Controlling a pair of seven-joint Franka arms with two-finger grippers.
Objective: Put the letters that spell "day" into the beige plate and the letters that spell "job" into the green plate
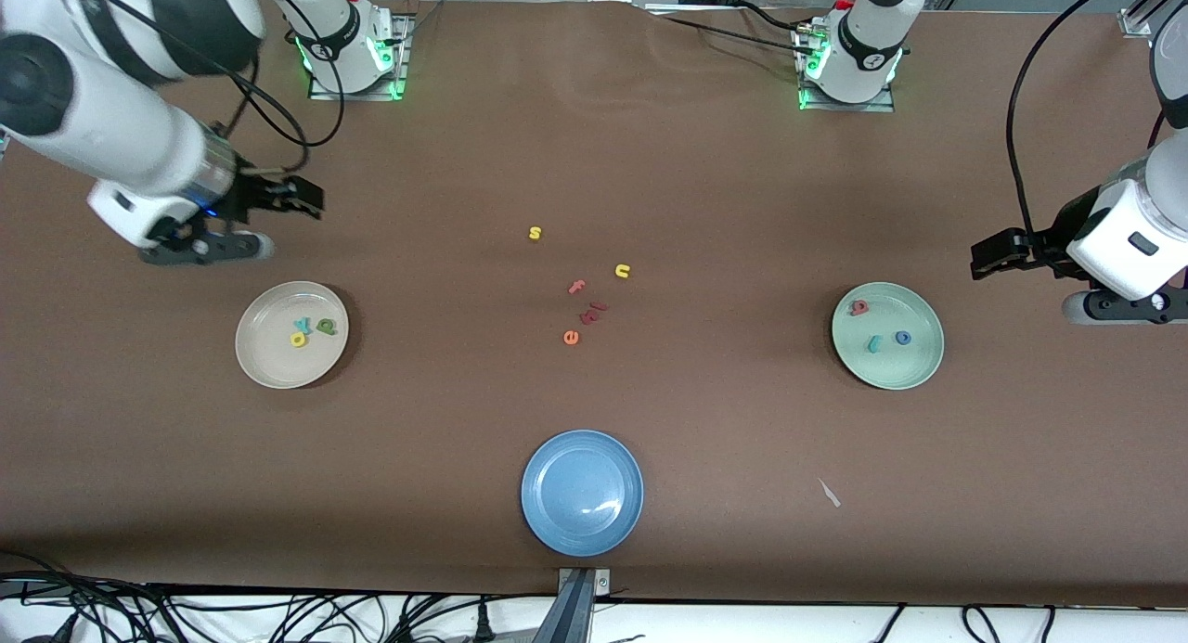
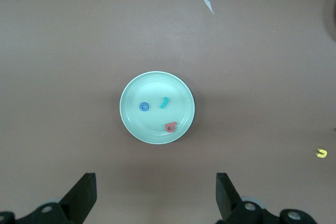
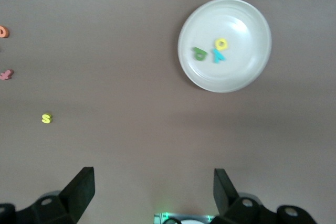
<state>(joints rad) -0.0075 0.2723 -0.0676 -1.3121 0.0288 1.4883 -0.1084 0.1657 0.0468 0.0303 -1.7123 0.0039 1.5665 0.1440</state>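
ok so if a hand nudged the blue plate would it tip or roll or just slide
The blue plate probably just slides: it sits flat and shallow on the table, so tipping looks unlikely. It shows a bright glare, so it may be smooth and hard to pinch at the rim. It holds nothing, so nothing should spill.

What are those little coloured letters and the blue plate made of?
The letters, like the yellow s, look like matte foam, probably: flat, dull, no shine. The blue plate seems glazed ceramic or glossy plastic, with a bright glare spot; I cannot tell which.
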